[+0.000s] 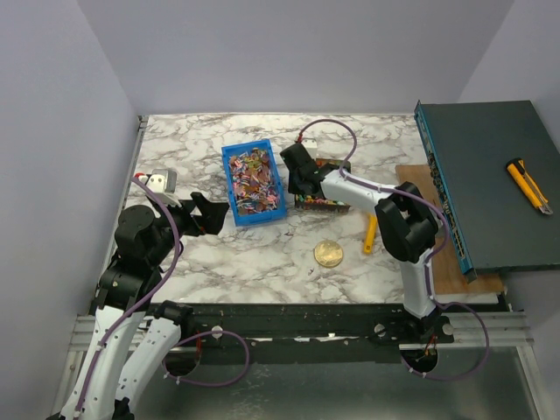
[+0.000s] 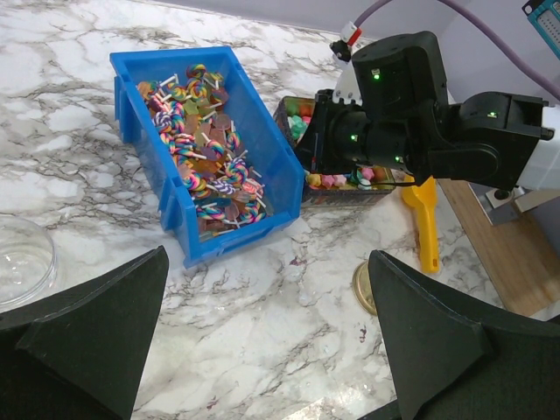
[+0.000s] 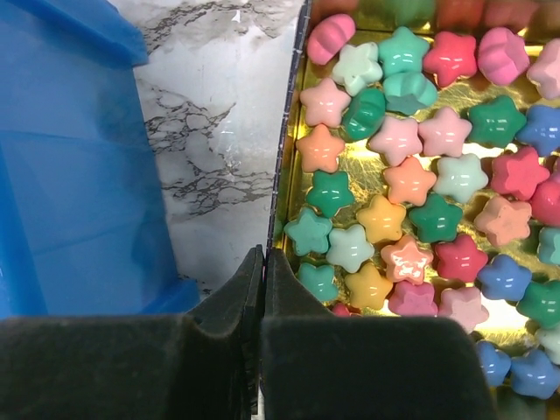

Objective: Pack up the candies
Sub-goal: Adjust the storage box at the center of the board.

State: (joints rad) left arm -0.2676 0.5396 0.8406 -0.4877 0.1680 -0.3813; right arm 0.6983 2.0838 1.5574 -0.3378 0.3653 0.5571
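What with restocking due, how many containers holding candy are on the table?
2: the blue bin mid-table; the box of star candies beside it, held by the right gripper.

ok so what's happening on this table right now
The right pincer is shut on the side wall of the tin full of star-shaped candies, right beside the blue bin of striped sweets. The left pincer hovers open and empty to the left of the bin. The yellow scoop and gold lid lie untouched on the table.
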